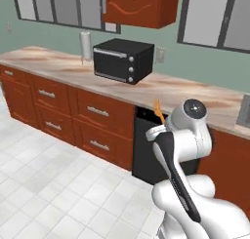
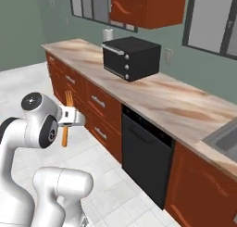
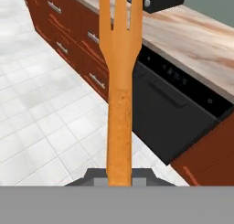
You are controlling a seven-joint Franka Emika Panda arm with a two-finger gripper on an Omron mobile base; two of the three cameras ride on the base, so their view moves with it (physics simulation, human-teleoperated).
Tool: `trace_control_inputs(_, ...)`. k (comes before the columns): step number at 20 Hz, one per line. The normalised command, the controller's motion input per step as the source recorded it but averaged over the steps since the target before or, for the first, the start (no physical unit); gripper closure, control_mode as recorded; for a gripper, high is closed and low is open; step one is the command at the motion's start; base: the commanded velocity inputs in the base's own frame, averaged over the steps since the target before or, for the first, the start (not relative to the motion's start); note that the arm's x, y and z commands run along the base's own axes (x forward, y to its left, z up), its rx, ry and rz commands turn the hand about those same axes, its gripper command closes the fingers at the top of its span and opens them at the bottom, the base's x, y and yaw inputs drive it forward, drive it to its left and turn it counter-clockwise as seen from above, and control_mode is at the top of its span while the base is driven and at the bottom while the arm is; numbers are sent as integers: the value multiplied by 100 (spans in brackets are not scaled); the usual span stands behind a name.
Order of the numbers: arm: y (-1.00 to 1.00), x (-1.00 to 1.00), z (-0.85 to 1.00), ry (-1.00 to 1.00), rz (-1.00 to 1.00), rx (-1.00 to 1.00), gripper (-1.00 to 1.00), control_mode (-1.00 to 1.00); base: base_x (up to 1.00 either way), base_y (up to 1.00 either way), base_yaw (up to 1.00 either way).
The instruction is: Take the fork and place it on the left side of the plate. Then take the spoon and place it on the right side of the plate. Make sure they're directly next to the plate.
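The long marbled tan surface [image 1: 63, 67] is running along the green wall over red-brown wooden cabinets [image 1: 93, 121], with a black dishwasher front [image 2: 146, 152] sitting between cabinet runs. A boxy black microwave oven [image 1: 122, 60] is resting on that surface, well apart from the robot. In front of the cabinets, the white Franka arm [image 1: 188, 150] is folding up over its base, elbow high, with its hand held at about the height of the surface edge above the white tiled floor [image 1: 49, 184].

The claw [image 2: 68, 117] is pinching nearly shut on the slim all-orange fork [image 3: 119, 81], gripping it along the handle. The fork is standing upright in the grip, tines pointing up and the handle's end hanging below the fingers.

The right base view is showing the whole fork beside the arm's round joint, with the handle sticking down past the white hand. The left base view is giving just the orange tines [image 1: 158, 111] peeking over the arm's shoulder, plus a pale upright roll [image 1: 86, 45] to the left of the microwave. The hand view is looking straight up the fork's handle to its three tines, with the dishwasher and cabinet drawers behind. A grey sink corner [image 2: 222, 138] is appearing at the far right of the right base view.
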Motion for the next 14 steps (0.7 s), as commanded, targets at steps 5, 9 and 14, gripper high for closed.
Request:
trace_control_inputs(5,0,0,0,0,0,0,100,100,100,100,3)
trace_control_inputs(9,0,0,0,0,0,0,100,100,65,89,26)
trace_control_inputs(14,0,0,0,0,0,0,100,100,58,71,34)
